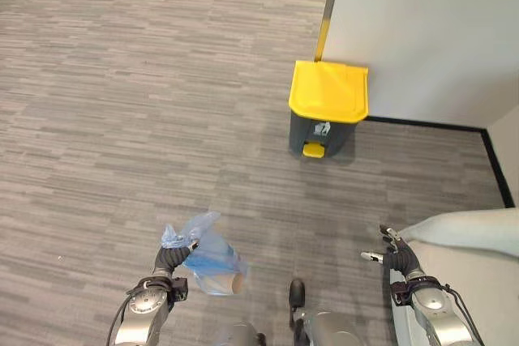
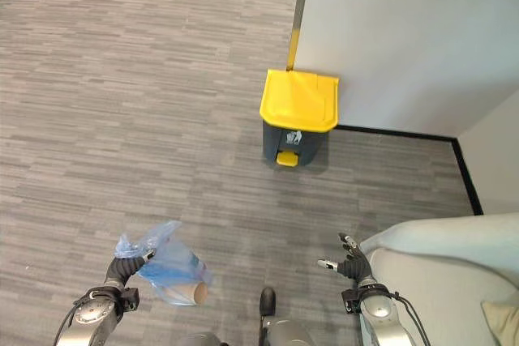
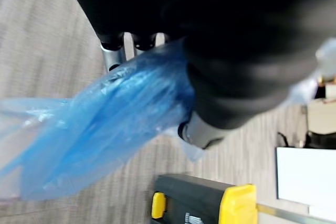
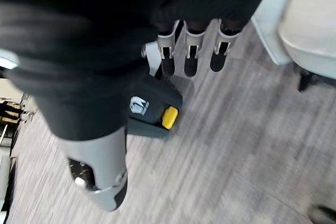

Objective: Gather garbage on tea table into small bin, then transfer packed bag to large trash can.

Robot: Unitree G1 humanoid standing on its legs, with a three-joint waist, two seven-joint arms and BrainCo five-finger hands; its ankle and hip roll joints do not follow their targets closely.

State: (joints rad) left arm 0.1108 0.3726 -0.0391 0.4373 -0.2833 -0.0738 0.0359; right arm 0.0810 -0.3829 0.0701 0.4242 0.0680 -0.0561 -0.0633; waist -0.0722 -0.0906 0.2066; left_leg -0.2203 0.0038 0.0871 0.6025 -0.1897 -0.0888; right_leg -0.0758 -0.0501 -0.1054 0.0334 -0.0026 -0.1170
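Blue crinkled plastic bag (image 1: 209, 257) clenched in left hand (image 1: 169, 260); right hand (image 1: 394, 253) empty, fingers spread.

Blue translucent bag (image 1: 207, 257), yellow-lidded dark grey trash can (image 1: 327, 111), grey-streaked floor (image 1: 146, 103).

My left hand (image 1: 168, 260) raised, fingers curled round blue bag (image 1: 208, 261) neck; my right hand (image 1: 392, 254) raised, fingers straight, holding nothing.

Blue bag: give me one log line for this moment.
blue bag: held in left hand, off the floor | right hand: open, empty | yellow-lidded trash can: ahead by wall, lid closed
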